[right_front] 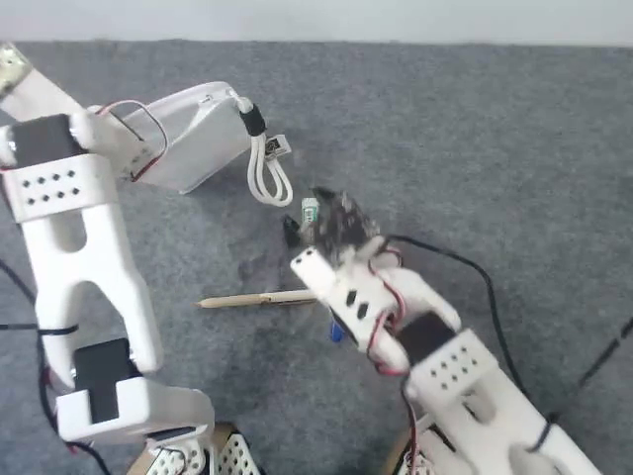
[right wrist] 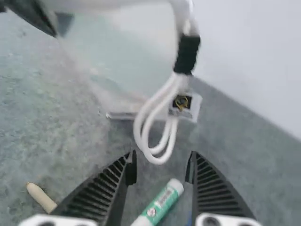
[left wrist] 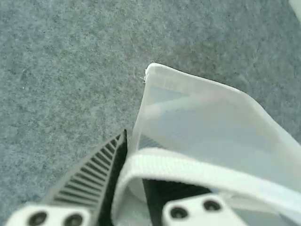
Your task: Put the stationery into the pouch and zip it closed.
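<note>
Grey carpet with one pouch, one pencil, one green-labelled tube, one blue item.

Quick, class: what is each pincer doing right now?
Left pincer: closed on the pouch edge.
Right pincer: open, nothing between its jaws.

Pouch hangs from left pincer above the mat.

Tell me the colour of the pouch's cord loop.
White cord loop, with a black band; right wrist view shows it best.
</note>
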`<action>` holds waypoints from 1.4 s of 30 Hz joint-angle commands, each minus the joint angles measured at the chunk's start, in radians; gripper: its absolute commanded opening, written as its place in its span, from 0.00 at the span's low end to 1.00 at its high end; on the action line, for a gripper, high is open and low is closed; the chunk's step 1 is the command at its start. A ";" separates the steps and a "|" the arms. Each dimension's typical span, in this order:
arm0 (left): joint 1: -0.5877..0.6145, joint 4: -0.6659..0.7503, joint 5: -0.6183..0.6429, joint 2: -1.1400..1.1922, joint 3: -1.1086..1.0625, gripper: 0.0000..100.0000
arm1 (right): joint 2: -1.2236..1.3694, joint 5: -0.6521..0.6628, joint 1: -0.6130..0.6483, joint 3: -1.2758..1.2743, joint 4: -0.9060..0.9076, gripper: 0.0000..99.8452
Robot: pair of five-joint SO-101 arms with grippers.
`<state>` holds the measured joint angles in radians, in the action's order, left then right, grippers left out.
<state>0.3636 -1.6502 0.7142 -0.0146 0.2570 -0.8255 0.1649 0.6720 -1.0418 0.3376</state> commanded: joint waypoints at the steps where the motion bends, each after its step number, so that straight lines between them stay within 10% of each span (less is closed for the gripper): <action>1: 0.012 0.018 0.011 -0.031 0.035 0.01 | 0.116 -0.072 -0.048 0.164 0.107 0.16; 18: 0.012 0.021 0.011 -0.031 0.035 0.01 | 0.694 -0.399 -0.142 0.687 0.481 0.16; 42: 0.012 0.020 0.011 -0.031 0.031 0.01 | 1.218 -0.439 -0.223 1.132 0.728 0.06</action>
<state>0.3636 -1.6502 0.7158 -0.0146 0.2570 0.4127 -0.2647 0.4818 0.0077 1.0219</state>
